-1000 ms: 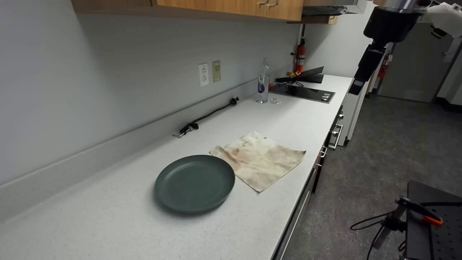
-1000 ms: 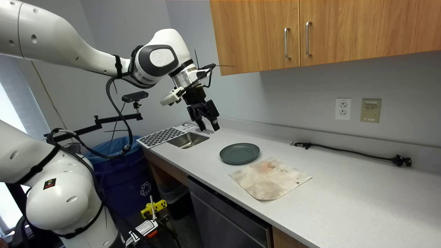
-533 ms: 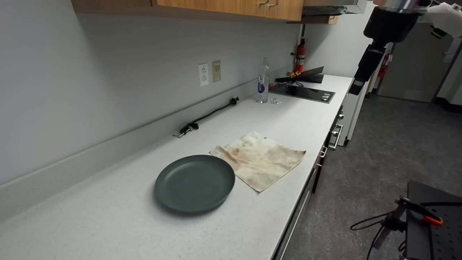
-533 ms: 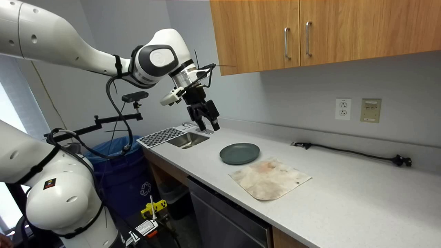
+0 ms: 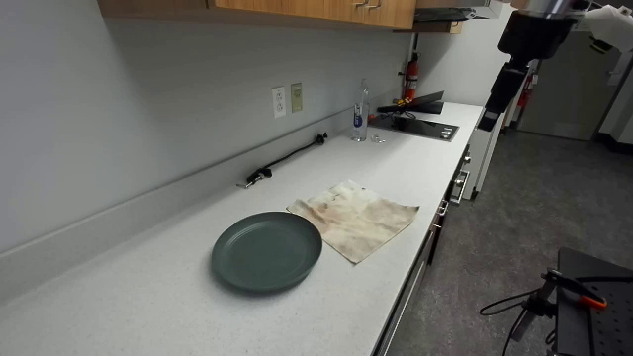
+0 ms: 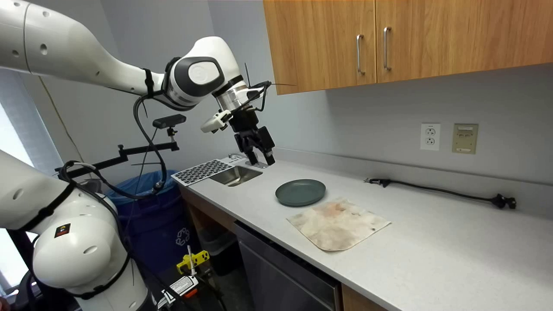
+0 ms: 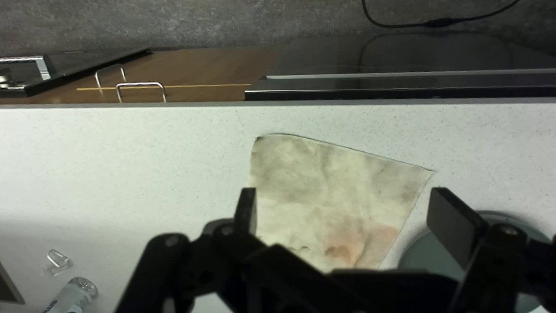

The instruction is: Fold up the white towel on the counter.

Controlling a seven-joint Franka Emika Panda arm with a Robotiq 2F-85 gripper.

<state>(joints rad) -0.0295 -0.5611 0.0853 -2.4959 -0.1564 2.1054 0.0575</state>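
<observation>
One towel [image 7: 321, 182], stained and spread out unfolded, lies on the table [image 5: 148, 316], just beside a plate [image 5: 267, 252]. The end effector [image 6: 262, 161] hangs in the air well apart from both, jaws wide and released. Farther along, a bottle [image 5: 360, 116] stands upright near the wall [image 5: 198, 99], beside a cooktop [image 5: 420, 127].

Clear water bottle [image 5: 361, 111], near back edge of counter [image 5: 148, 306]: vertical lettering [image 5: 357, 114] "smar…", remainder unclear. Blue recycling bin [image 6: 157, 224], beside front corner of counter: white recycling symbol [image 6: 182, 236]. Smaller print elsewhere: illegible.
</observation>
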